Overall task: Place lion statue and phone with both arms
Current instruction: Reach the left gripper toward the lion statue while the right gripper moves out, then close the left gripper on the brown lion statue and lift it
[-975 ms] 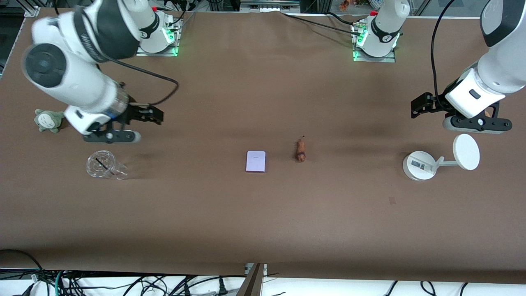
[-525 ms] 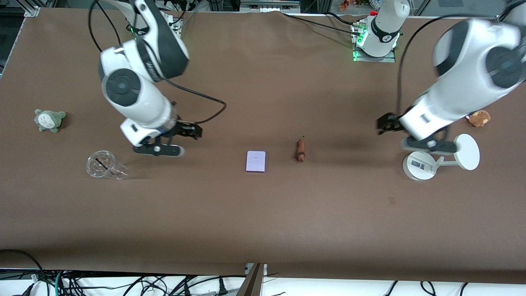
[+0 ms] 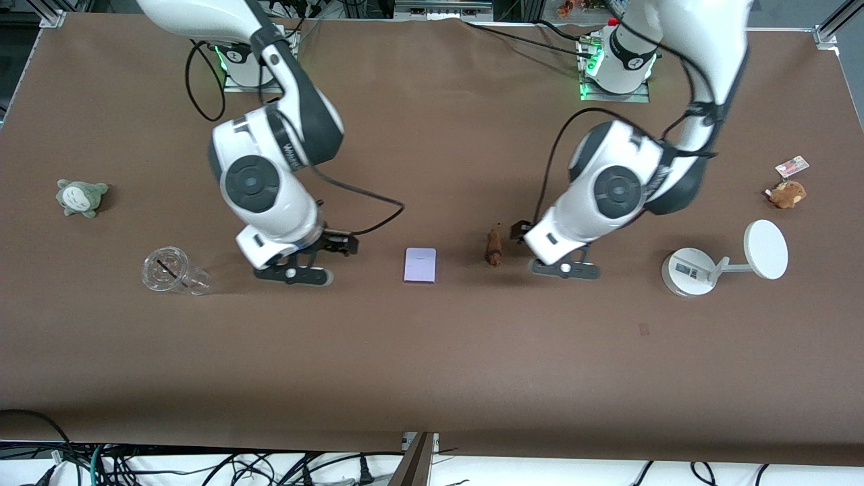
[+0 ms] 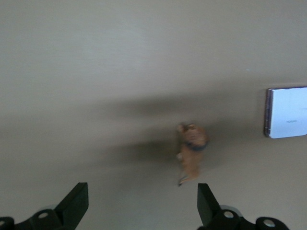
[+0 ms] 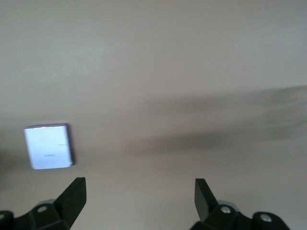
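A brown table (image 3: 432, 364) fills the view. Cables (image 3: 270, 469) lie along a white floor strip (image 3: 574, 472) at its near edge. Aluminium framing (image 3: 50, 17) borders the corners.

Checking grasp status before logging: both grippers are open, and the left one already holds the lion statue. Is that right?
Not quite. The left gripper is open but holds nothing; the left wrist view shows the lion statue lying on the table, clear of its fingers. The right gripper is open too.

We see bare table (image 3: 432, 351) around the phone (image 3: 420, 264) and lion statue (image 3: 494, 247), which lie apart; each open tool flanks them outward.
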You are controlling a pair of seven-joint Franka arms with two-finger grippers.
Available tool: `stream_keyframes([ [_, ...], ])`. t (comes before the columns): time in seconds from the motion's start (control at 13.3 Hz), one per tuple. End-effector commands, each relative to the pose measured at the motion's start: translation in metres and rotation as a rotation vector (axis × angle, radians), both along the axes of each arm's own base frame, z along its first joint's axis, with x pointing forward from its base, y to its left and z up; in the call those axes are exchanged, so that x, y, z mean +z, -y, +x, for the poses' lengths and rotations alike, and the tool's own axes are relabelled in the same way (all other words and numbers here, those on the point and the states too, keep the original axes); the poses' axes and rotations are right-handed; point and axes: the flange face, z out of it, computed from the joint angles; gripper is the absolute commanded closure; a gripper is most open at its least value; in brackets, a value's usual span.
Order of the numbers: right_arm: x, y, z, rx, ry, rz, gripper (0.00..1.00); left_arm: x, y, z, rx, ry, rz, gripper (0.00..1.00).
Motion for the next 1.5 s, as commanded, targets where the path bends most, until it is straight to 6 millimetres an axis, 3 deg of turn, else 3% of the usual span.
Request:
stream_keyframes([
  [0.0, 0.035, 0.057, 0.009, 0.020, -0.039, 0.023, 0.00, -0.041, 0.014, -0.010, -0.002, 0.039, -0.019, 0.00],
  [0.15, 0.046, 0.082, 0.011, 0.019, -0.056, 0.023, 0.00, -0.072, 0.019, -0.011, 0.000, 0.045, -0.032, 0.00],
  [0.3, 0.059, 0.093, 0.008, 0.065, -0.062, 0.024, 0.00, -0.096, 0.042, -0.023, -0.009, 0.050, -0.038, 0.00],
  [0.45, 0.091, 0.105, -0.004, 0.060, -0.069, 0.019, 0.00, -0.106, 0.048, -0.027, -0.024, 0.058, -0.028, 0.09],
  [0.53, 0.113, 0.116, -0.011, 0.048, -0.063, 0.020, 0.00, -0.110, 0.048, -0.027, -0.041, 0.063, -0.014, 0.29],
  [0.6, 0.132, 0.124, -0.019, 0.040, -0.062, 0.017, 0.00, -0.111, 0.047, -0.027, -0.049, 0.066, -0.007, 0.62],
  [0.67, 0.142, 0.132, -0.026, 0.033, -0.081, 0.006, 0.00, -0.110, 0.046, -0.026, -0.047, 0.067, -0.006, 0.83],
  [0.75, 0.148, 0.140, -0.031, 0.022, -0.101, -0.001, 0.00, -0.107, 0.044, -0.025, -0.043, 0.066, -0.004, 0.95],
  [0.9, 0.158, 0.148, -0.037, 0.009, -0.111, -0.007, 0.00, -0.093, 0.036, -0.020, -0.034, 0.059, 0.008, 1.00],
  [1.05, 0.161, 0.156, -0.038, -0.006, -0.112, -0.011, 0.00, -0.057, 0.002, -0.003, -0.002, 0.035, 0.044, 1.00],
  [1.12, 0.161, 0.158, -0.037, -0.008, -0.111, -0.010, 0.00, -0.043, -0.028, 0.009, 0.024, 0.017, 0.061, 1.00],
  [1.27, 0.161, 0.160, -0.037, -0.002, -0.112, -0.010, 0.00, -0.032, -0.095, 0.031, -0.005, 0.025, 0.100, 1.00],
  [1.43, 0.161, 0.160, -0.038, -0.002, -0.119, -0.009, 0.00, -0.038, -0.159, 0.046, -0.016, 0.028, 0.138, 1.00],
])
